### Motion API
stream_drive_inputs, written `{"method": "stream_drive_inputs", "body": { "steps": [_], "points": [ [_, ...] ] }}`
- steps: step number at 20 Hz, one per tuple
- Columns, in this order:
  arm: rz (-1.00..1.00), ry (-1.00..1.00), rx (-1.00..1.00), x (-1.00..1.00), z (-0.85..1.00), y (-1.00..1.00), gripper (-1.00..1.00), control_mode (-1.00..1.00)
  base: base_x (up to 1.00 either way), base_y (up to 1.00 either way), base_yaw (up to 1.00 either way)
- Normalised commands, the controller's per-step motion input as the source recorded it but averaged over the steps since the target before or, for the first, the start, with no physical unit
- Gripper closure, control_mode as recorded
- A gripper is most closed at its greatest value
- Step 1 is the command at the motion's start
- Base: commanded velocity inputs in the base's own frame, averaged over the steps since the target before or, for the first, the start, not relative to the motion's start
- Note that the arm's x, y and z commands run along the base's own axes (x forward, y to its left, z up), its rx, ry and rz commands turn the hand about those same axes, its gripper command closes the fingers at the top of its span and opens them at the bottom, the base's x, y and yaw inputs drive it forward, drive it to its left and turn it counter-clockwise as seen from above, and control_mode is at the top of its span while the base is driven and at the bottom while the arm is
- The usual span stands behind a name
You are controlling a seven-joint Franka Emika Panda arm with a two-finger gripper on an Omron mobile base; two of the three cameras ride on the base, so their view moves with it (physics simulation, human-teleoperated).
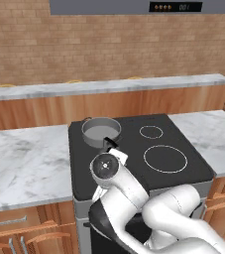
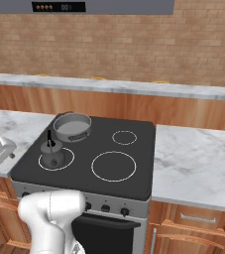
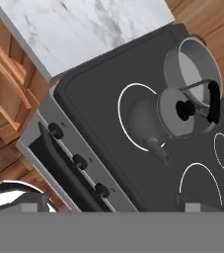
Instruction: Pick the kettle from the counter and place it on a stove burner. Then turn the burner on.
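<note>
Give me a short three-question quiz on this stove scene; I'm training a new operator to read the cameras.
1. True or false: the kettle stands on the marble counter.
2. What stands on the cooktop directly behind the kettle?
A. a frying pan
B. a grey pot
C. a mug
3. Fill in: the knobs sit along the stove's ______ panel.

Key
1. False: it stands inside a stove burner ring at the front left of the cooktop.
2. B: the grey pot.
3. Front, above the oven door; the gripper is open and holds nothing.
</note>
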Motion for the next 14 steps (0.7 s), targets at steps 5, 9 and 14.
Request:
{"method": "stream_drive_inputs", "body": {
  "steps": [5,9,14],
  "points": [
    [0.0,-0.03,-0.13,-0.25,-0.45,0.09,-1.0,-1.0,0.0,0.0,0.0],
    [0.0,-0.01,-0.15,-0.2,-0.46,0.05,-1.0,-1.0,0.0,0.0,0.0],
    [0.02,0.11,-0.23,-0.01,-0.42,0.11,-1.0,-1.0,0.0,0.0,0.0]
  ]
}}
